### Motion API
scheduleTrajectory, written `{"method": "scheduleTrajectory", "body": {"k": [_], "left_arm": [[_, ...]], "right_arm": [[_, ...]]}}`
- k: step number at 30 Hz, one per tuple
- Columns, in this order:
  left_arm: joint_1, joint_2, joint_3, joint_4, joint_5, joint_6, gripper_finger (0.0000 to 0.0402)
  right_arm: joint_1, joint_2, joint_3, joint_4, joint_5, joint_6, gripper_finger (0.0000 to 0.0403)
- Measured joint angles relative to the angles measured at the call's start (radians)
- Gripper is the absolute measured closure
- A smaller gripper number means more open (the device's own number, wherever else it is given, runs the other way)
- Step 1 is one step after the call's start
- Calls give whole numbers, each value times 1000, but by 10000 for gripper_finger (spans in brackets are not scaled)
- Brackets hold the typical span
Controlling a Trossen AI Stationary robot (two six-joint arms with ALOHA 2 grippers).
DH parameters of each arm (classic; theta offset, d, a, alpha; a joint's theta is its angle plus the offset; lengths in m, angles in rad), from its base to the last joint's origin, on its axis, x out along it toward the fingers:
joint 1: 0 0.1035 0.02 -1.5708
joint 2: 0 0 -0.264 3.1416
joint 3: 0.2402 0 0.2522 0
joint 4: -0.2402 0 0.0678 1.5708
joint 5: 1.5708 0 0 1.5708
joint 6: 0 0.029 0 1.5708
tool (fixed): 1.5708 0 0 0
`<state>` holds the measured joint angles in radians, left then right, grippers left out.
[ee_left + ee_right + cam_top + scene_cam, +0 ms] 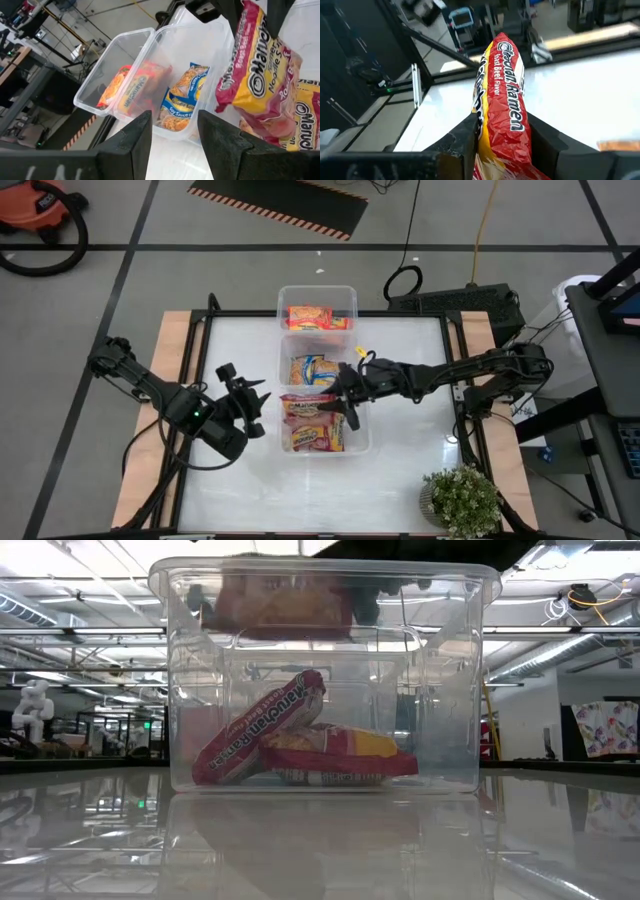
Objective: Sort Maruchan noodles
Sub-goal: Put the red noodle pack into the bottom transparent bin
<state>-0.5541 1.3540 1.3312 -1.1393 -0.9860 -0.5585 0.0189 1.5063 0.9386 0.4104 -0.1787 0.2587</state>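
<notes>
Three clear bins stand in a row down the table's middle. The far bin [318, 292] holds orange-red Maruchan noodles [318, 317]. Two blue-yellow packets lie in the middle one. In the near bin [180, 690] lie red-yellow packets [300, 750], one leaning on another. My right gripper [346, 398] reaches in from the table's right, shut on a red-yellow packet [308, 406] over the near bin. My left gripper [172, 132] stands open just left of that bin, with nothing between its fingers. My right gripper pinches the red packet's end nearest the wrist [492, 145] between its two fingers, one on each flat face. The fingers come about level from the table's right and lie along the packet. The packet stands on edge, sticks out past the fingertips and is lifted clear at the bin's rim height [285, 605].
A potted plant [462, 502] stands at the table's near right corner. Bare white tabletop [420, 430] lies on both sides of the bins. Cables and a black box sit beyond the far edge.
</notes>
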Motion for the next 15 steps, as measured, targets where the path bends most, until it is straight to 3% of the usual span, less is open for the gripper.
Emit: {"method": "scheduleTrajectory", "body": {"k": [15], "left_arm": [[0, 0, 0, -1, 18, -5, 236]], "right_arm": [[0, 0, 0, -213, 0, 72, 279]]}}
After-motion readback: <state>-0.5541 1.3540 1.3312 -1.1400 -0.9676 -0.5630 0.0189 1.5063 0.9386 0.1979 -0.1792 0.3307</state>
